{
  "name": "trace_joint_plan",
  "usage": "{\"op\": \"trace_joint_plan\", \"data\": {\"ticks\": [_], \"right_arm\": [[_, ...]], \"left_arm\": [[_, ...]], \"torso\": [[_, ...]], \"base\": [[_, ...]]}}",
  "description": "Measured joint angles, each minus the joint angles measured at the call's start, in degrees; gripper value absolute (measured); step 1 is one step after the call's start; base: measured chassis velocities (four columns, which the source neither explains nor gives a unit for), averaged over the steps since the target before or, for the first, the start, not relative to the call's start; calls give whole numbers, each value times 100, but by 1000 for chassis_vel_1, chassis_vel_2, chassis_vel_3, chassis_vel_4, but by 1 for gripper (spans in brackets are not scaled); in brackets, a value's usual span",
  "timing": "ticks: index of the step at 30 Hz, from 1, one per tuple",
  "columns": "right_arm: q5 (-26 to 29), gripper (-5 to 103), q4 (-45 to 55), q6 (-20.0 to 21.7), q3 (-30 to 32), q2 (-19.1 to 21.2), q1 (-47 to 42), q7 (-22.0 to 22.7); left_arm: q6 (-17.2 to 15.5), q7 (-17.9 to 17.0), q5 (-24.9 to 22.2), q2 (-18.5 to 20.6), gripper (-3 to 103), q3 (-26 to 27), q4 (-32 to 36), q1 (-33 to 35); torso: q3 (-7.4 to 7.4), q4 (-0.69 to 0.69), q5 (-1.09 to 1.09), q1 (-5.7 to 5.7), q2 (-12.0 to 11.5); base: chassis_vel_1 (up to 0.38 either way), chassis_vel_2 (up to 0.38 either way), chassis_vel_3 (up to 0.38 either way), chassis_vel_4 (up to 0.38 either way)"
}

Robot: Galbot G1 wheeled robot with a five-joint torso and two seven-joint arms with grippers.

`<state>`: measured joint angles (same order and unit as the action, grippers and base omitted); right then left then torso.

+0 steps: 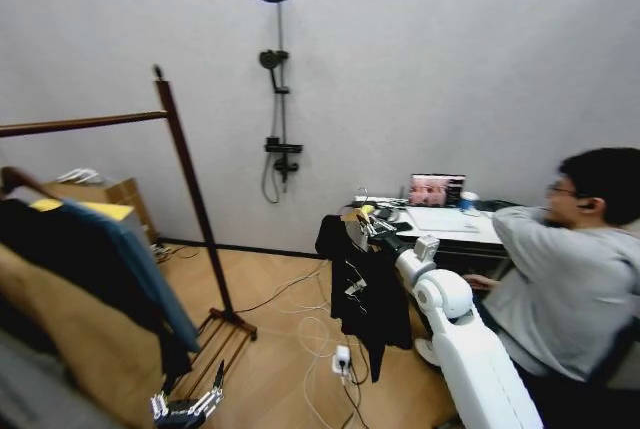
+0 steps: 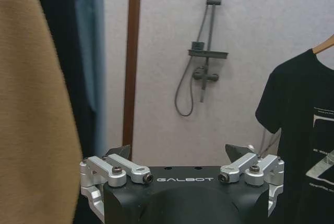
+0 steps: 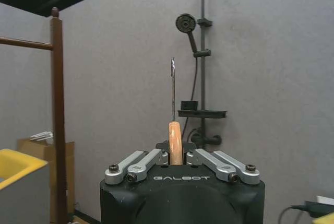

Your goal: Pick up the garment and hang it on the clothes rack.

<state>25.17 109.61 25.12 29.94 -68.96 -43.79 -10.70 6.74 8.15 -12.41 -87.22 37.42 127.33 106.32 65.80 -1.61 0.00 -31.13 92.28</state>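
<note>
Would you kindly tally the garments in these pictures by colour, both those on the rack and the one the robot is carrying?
Black: 1, the garment on its hanger, held up by the right gripper, away from the clothes rack
Navy-blue: 1, the navy-blue coat on the rack
Tan: 1, the tan coat on the rack
Light blue: 1, the light blue garment on the rack
Grey: 1, the grey garment on the rack
Total: 5
The left gripper hangs open below the coats.

One black garment (image 1: pixel 368 289), one clothes rack (image 1: pixel 190 184), perhaps four coats (image 1: pixel 95 279), two grippers (image 1: pixel 185 409).

Even, soft indoor light on the plain grey wall (image 1: pixel 420 69)
We see blur and bending at the head view's edges, no glare
</note>
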Motion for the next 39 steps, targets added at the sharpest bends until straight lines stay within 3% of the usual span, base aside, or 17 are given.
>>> {"op": "trace_joint_plan", "data": {"ticks": [16,39], "right_arm": [[245,10,-345,-200,183,248,108,-138],[187,10,-480,-334,274,179,209,-34]], "left_arm": [[0,0,0,0,100,0,0,0],[0,0,0,0,100,0,0,0]], "torso": [[0,-1,0,-2,0],[1,1,-1,-2,-1]], "base": [[119,125,128,126],[125,124,124,124]]}}
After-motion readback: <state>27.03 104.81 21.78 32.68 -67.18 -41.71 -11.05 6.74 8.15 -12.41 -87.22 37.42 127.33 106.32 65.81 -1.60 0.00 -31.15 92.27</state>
